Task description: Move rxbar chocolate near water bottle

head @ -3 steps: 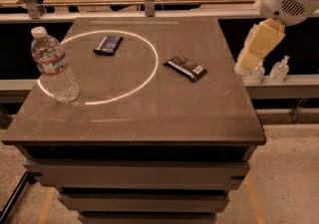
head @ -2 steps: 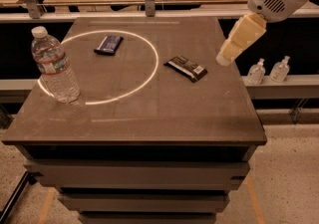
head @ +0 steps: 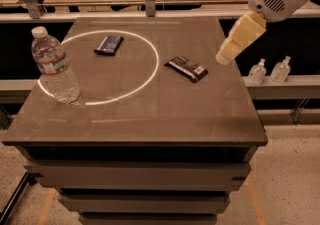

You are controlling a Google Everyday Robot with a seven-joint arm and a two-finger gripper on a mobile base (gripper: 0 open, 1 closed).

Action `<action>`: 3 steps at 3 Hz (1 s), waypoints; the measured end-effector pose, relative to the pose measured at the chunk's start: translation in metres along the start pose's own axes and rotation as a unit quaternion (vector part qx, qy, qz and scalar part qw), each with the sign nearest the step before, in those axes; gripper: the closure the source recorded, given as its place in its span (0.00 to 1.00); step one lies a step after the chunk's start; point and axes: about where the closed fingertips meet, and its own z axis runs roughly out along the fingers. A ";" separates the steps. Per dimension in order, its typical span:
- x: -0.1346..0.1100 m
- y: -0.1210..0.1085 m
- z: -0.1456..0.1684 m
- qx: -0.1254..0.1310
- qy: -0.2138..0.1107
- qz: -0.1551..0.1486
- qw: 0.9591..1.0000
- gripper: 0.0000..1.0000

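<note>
The rxbar chocolate, a flat black wrapper with a white label patch at its right end, lies right of the table's middle, just outside a bright ring of light. The water bottle, clear with a white cap and a white-and-red label, stands upright at the table's left side on that ring. My gripper hangs from the white arm at the upper right, above the table's right edge, a short way right of the bar and not touching it.
A dark blue bar wrapper lies inside the ring of light at the back left. Two tiny clear bottles stand on a lower shelf right of the table. A cluttered bench runs behind.
The arm and gripper have swung left from beyond the table's right edge to over that edge, closer to the black bar. The bars and bottle have not moved.
</note>
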 end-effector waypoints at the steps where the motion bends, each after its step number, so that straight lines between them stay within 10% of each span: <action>1: -0.006 0.008 0.009 -0.018 -0.018 0.002 1.000 0.00; 3: -0.017 0.023 0.056 -0.057 -0.068 0.020 0.996 0.00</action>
